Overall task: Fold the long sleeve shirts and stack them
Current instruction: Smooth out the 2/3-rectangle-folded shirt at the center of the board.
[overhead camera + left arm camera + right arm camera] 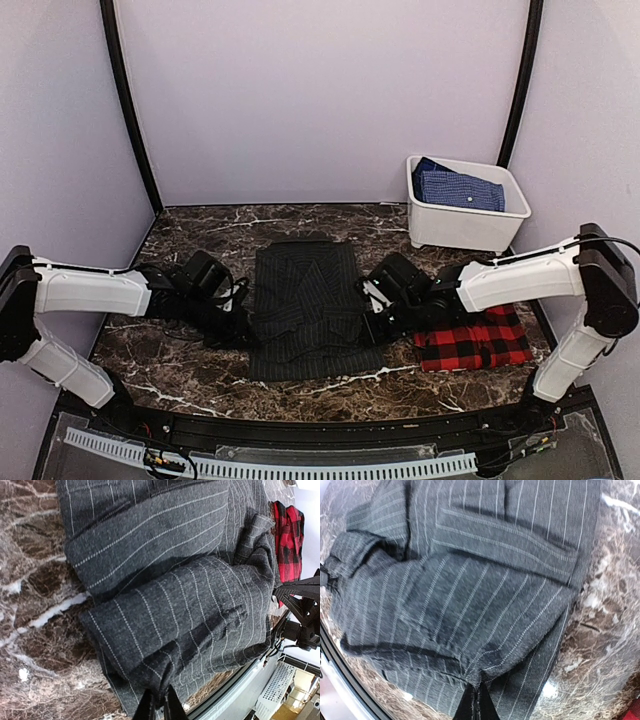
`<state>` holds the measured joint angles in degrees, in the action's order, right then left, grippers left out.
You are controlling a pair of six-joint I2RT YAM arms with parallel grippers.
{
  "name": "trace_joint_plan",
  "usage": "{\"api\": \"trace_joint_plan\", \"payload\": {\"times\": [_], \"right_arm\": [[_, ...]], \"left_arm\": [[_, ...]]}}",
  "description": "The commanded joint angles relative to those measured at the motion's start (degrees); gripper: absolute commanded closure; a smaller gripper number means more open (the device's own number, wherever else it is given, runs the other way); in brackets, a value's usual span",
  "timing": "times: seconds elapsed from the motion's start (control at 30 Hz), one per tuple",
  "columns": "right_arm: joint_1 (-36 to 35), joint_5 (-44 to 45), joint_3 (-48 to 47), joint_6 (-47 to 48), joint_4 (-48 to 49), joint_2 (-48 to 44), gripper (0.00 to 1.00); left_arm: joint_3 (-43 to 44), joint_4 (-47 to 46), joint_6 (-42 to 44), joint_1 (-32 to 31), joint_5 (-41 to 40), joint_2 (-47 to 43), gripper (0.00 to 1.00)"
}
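My left gripper [243, 333] was pinched narrow on the left edge of the charcoal-black pinstriped cloth shirt [305, 310], toward that shirt's near end. In the left wrist view its fingertips [146, 708] stood close together with a fold of the striped cloth caught between them. My right gripper [372, 325] was clamped on the same shirt's right edge, level with the left one. In the right wrist view its fingertips [468, 706] met on the cloth with no gap to see.

The pinstriped shirt lay flat on the dark brown marble-patterned table top [180, 370], between my two arms. A sleeve was folded in across its body and bunched near the middle.

Just right of the pinstriped shirt, beyond my right gripper, the red-and-black buffalo plaid cloth shirt [472, 338] lay as a folded rectangle on the table.

Farther back and to the right of the pinstriped shirt stood a white plastic tub [460, 228]. A folded blue cloth with a fine check [460, 187] lay inside it.
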<state>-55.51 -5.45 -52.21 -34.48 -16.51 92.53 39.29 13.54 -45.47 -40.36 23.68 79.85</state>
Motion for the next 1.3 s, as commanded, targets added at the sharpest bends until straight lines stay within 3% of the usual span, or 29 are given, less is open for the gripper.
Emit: {"api": "trace_joint_plan", "payload": {"times": [0.0,0.3,0.5,0.8,0.9,0.93,1.0,1.07,1.17,1.27], "right_arm": [[-0.37,2.75,-3.13,-0.19,0.52,-0.12,1.00],[5.10,2.81,-5.78,0.26,4.90,2.04,1.00],[10.56,0.87,-8.14,-0.42,10.99,6.41,1.00],[14.50,1.18,-13.90,-0.59,14.30,12.93,1.00],[15.36,1.23,-14.09,-0.75,14.67,13.11,0.99],[15.53,1.47,-14.33,-0.58,14.29,13.01,0.91],[15.82,2.54,-14.59,-0.19,13.35,12.26,0.78],[16.03,3.52,-14.50,0.29,12.85,10.99,0.65],[16.26,5.05,-14.74,1.51,11.44,8.72,0.54],[15.90,4.17,-14.91,3.06,10.91,6.26,0.52]], "left_arm": [[2.12,0.05,-0.41,-0.11,-2.26,-1.70,0.96],[5.11,-4.93,0.60,6.16,0.83,0.64,0.99],[6.19,-11.87,0.16,12.84,5.42,6.33,1.00],[8.91,-20.33,-2.56,16.45,8.47,15.60,0.97],[10.24,-21.47,-3.14,16.54,8.56,17.13,0.85],[10.51,-21.98,-3.49,16.54,8.68,17.14,0.81],[10.81,-22.28,-3.67,16.62,8.15,16.54,0.59],[11.29,-22.26,-3.42,16.74,7.43,15.47,0.49],[11.83,-22.09,-2.82,17.20,6.13,13.86,0.39],[12.93,-19.56,-0.84,17.69,4.11,11.91,0.32]]}}
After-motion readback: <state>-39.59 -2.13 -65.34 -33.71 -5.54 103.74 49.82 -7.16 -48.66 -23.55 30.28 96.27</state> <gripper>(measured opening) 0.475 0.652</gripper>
